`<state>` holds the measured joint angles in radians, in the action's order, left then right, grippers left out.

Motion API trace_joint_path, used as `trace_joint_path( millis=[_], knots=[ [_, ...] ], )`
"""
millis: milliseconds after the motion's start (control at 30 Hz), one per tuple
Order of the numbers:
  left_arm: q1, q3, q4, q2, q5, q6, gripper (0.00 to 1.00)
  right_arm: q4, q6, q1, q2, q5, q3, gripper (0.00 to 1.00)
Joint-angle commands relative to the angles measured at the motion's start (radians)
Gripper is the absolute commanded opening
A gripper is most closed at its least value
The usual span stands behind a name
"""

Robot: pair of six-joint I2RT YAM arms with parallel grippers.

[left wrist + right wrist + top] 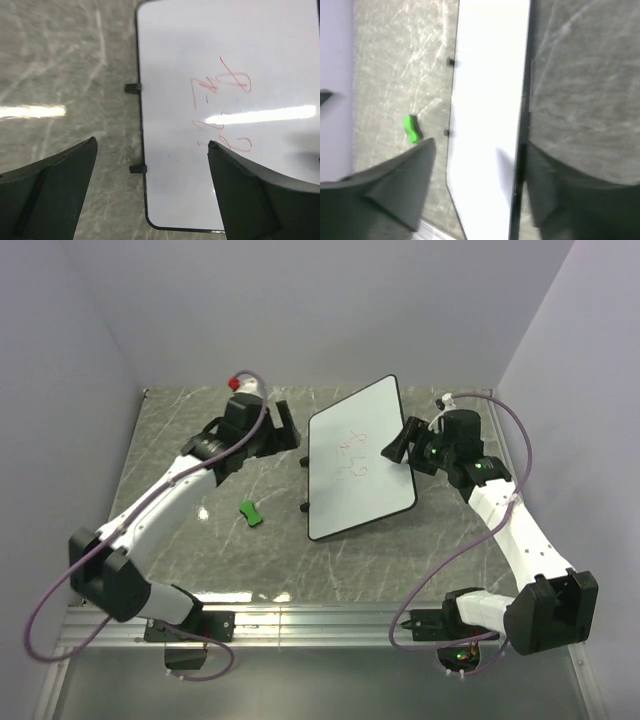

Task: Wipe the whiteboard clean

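Tabletop: one whiteboard, one eraser

The whiteboard looks smooth and glossy, the table polished, marble-veined stone.

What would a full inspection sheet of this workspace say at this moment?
Surface: grey marbled table, with light glare.
Job's things: whiteboard stands tilted, its right side raised off the table, turned at an angle; red scribbles not yet erased.
Clutter: only a green eraser, left of the board and apart from it.
Grippers: left hand open, empty, over the board's left edge. Right hand open at the board's right edge; contact cannot be told.
Cables: one purple cable loops beside the left arm, another beside the right arm; neither lies on the board.
Surroundings: pale walls on three sides; metal rail at the near edge.
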<state>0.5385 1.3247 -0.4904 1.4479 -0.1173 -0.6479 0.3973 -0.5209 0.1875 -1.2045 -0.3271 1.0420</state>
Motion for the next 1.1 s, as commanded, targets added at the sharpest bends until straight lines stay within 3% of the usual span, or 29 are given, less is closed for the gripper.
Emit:
trace_joint_path(
  millis=[0,33,200,567,1067],
  knots=[
    [-0.063,-0.065,0.002,-0.052,-0.163,-0.004,1.00,0.044,0.051,0.013,0.055,-0.001,0.016,0.84],
    [-0.086,-0.064,-0.016,-0.023,-0.100,0.007,0.98,0.067,0.065,0.013,0.069,0.003,0.027,0.87],
    [-0.103,0.019,-0.166,0.074,-0.200,-0.018,0.92,0.118,0.088,0.013,0.124,0.063,0.072,0.88],
    [-0.110,-0.061,-0.318,0.193,-0.231,-0.147,0.78,0.258,0.142,0.012,0.227,0.177,0.263,0.88],
    [-0.098,-0.148,-0.320,0.250,-0.183,-0.229,0.72,0.302,0.128,0.010,0.329,0.177,0.127,0.88]
  ],
)
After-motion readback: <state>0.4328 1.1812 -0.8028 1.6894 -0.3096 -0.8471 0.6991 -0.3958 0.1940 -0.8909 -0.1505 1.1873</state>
